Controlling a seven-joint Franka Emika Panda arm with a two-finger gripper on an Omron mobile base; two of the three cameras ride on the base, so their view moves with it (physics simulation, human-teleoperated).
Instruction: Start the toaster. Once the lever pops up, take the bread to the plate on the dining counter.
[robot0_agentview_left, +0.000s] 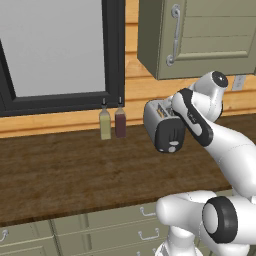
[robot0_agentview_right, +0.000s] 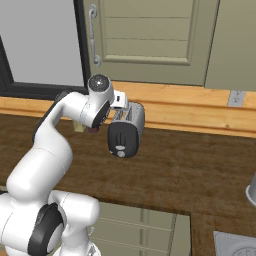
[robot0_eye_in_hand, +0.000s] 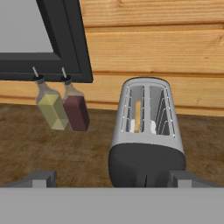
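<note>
The toaster (robot0_agentview_left: 162, 126) is standing on the dark wood worktop (robot0_agentview_left: 65, 175), near the wooden wall at the far side, w/ its black end panel facing toward the robot. The lever (robot0_agentview_left: 172, 148) is showing as a small pale tab low on that black panel, also visible in the right base view (robot0_agentview_right: 119, 153). In the hand view the toaster (robot0_eye_in_hand: 146, 131) is sitting at the centre-right, and the bread (robot0_eye_in_hand: 137, 116) is standing upright inside the left slot, only its thin tan edge is showing betw. the wires; the right slot is looking empty. The gripper (robot0_eye_in_hand: 111, 179) is hanging just in front of the black end panel, its two dark finger tips are rising at the bottom of the hand view, one left of the toaster and one right, wide apart, jaws fully spread and holding nothing. I cannot tell if the tips are touching the panel or are only near it. To the left of the toaster, well apart from it, two small bottles are standing side by side against the wall under the black window frame (robot0_agentview_left: 112, 55): a yellow-green bottle (robot0_agentview_left: 105, 123) and just right of it a dark red bottle (robot0_agentview_left: 120, 121). Sage-green drawer fronts (robot0_agentview_left: 100, 227) are running under the near edge of the worktop, and a green cabinet door (robot0_agentview_left: 200, 37) is hanging above the toaster.
</note>
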